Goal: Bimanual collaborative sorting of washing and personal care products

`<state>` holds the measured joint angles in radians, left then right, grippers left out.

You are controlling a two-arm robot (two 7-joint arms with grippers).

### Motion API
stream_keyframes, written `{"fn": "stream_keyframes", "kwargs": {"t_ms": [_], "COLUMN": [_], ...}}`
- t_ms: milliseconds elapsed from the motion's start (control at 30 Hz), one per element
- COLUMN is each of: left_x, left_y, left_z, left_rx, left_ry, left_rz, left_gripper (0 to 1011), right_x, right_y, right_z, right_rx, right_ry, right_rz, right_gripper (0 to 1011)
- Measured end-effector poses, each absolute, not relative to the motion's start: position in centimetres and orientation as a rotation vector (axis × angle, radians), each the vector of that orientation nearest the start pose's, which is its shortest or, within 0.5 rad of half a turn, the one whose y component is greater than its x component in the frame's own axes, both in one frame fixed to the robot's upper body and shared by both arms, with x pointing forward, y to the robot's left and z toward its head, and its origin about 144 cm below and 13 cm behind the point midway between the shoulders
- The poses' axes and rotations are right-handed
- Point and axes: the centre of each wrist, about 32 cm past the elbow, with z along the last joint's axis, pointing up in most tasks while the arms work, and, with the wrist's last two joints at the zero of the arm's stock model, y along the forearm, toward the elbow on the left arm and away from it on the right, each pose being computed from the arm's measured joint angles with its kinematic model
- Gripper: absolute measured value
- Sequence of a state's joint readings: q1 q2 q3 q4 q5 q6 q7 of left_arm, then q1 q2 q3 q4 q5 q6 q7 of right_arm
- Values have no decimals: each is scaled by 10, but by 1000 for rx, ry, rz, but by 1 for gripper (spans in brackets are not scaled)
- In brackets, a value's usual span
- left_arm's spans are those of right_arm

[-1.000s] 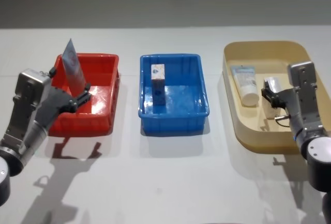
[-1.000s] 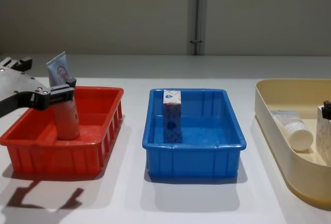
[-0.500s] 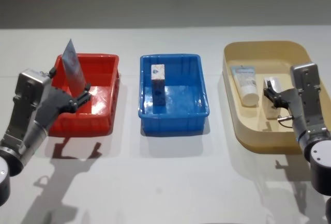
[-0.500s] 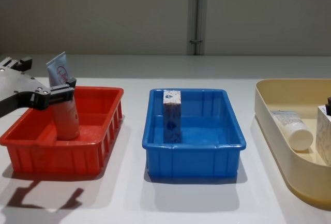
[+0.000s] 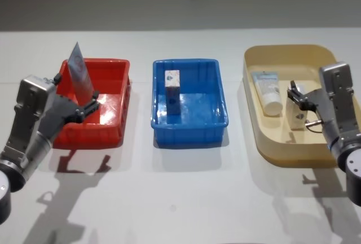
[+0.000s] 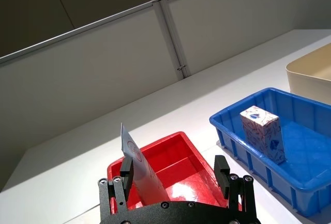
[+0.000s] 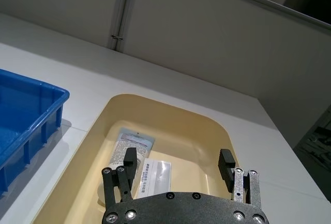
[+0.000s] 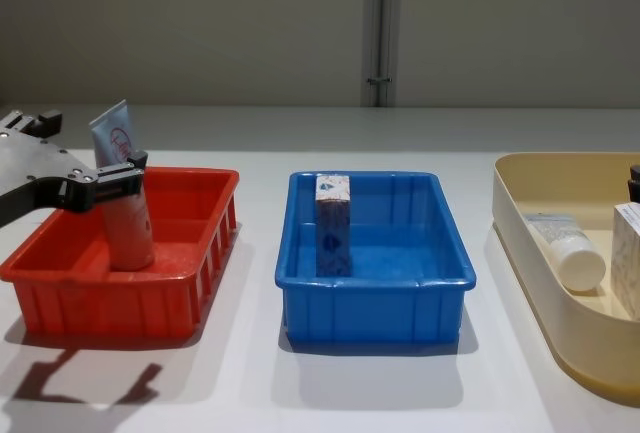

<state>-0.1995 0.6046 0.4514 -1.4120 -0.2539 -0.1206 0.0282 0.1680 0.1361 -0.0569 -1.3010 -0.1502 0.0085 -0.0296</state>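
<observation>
Worktop (image 5: pixel 186 187) with three tubs in a row across the middle of the head view: red tub (image 5: pixel 113 121) at left, blue tub (image 5: pixel 214 121) at centre, beige tub (image 5: pixel 282 142) at right. Left gripper (image 5: pixel 84 102), at the frame's left, is open around a squeeze tube (image 5: pixel 80 75) standing upright, cap down, inside the red tub. A patterned carton (image 5: pixel 172 92) stands upright in the blue tub. In the beige tub, a second tube (image 5: pixel 267 91) lies flat with its cap toward the near rim, and just beside it to the right a second carton (image 5: pixel 296 114) stands between the spread, released fingers of the right gripper (image 5: pixel 298 101).
</observation>
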Motion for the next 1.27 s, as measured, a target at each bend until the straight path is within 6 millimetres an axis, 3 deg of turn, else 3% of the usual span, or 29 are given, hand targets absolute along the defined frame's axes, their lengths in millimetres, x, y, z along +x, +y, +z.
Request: {"fn": "stream_keyframes", "kwargs": {"t_ms": [1267], "left_x": [489], "left_y": [310], "left_z": [1140], "left_rx": [304], "left_ry": [-285], "left_rz": [1248], "left_gripper": [1001], "right_x": [496], "right_y": [-298], "right_z": [1139], "right_rx": [-290], "right_ry": [-283], "right_rz": [-1308], "right_gripper": [1001]}}
